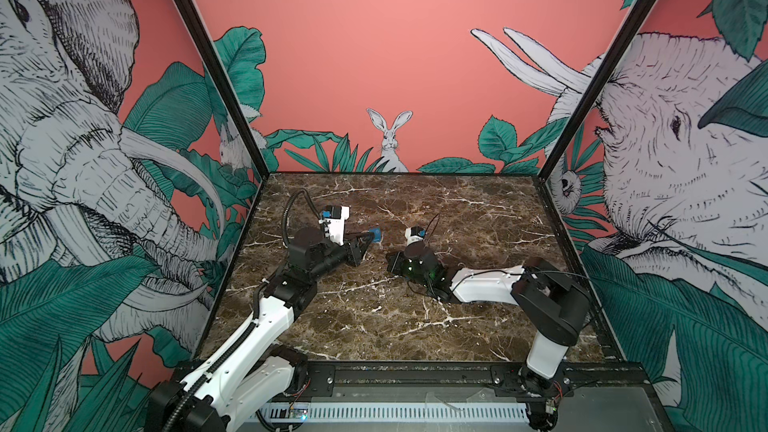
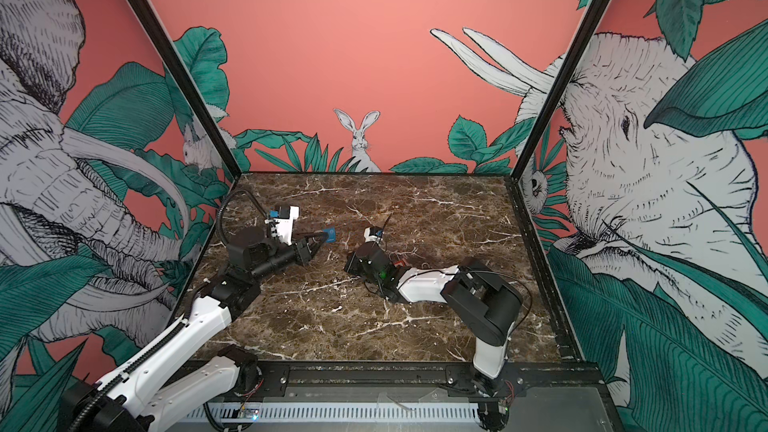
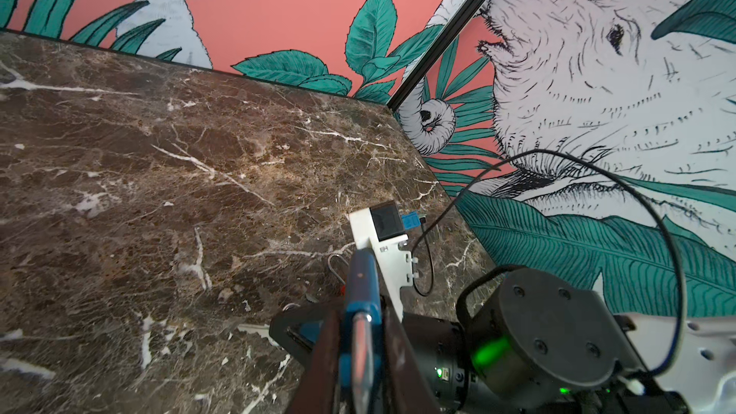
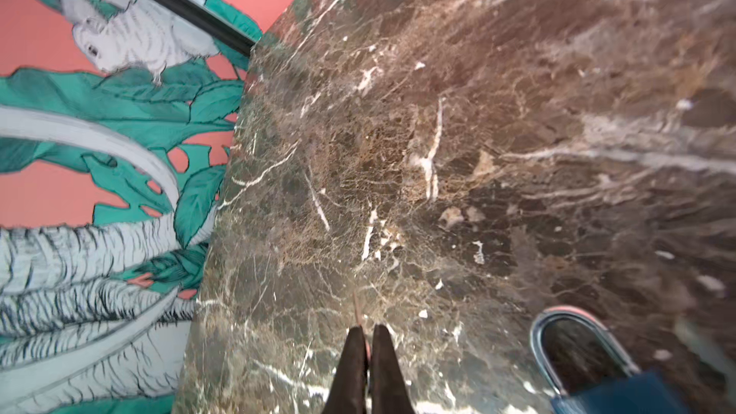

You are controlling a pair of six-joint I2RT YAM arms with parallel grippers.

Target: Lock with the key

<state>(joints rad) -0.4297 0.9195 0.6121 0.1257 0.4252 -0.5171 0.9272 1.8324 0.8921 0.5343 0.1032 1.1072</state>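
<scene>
Padlock look: we see a padlock (image 1: 376, 234) with a blue body and a silvery shackle (image 4: 545, 360) bent in a rounded arch.
Padlock place: it sits left of the middle of the tabletop (image 1: 457, 222), low over the marble. We cannot tell whether it touches.
Left pincer: the left pincer (image 1: 370, 238) is clamped on the padlock, one finger on each flat side of the blue body.
Right pincer: the right pincer (image 4: 368, 332) is closed, its two dark tips almost meeting. It is near the padlock but apart from it, on the side towards the robot's base.
Key: a thin reddish sliver (image 4: 357, 308) pokes out past the right tips. We cannot tell what it is.
Both top views: the padlock shows only as a small blue patch at the left pincer's tip, and the shackle is too small to make out. Only these views show both arms reaching in towards the middle.
Left wrist view: we see the padlock edge-on as a narrow blue strip between two brown fingers (image 3: 324, 356), with the shackle's metal on the side nearer the lens. Behind it stands the right arm's white-mounted camera (image 3: 384, 221).
Right wrist view: we see the shackle's arch face-on, with marble showing through it. Only a blurred corner of the blue body shows at the edge of the picture.
</scene>
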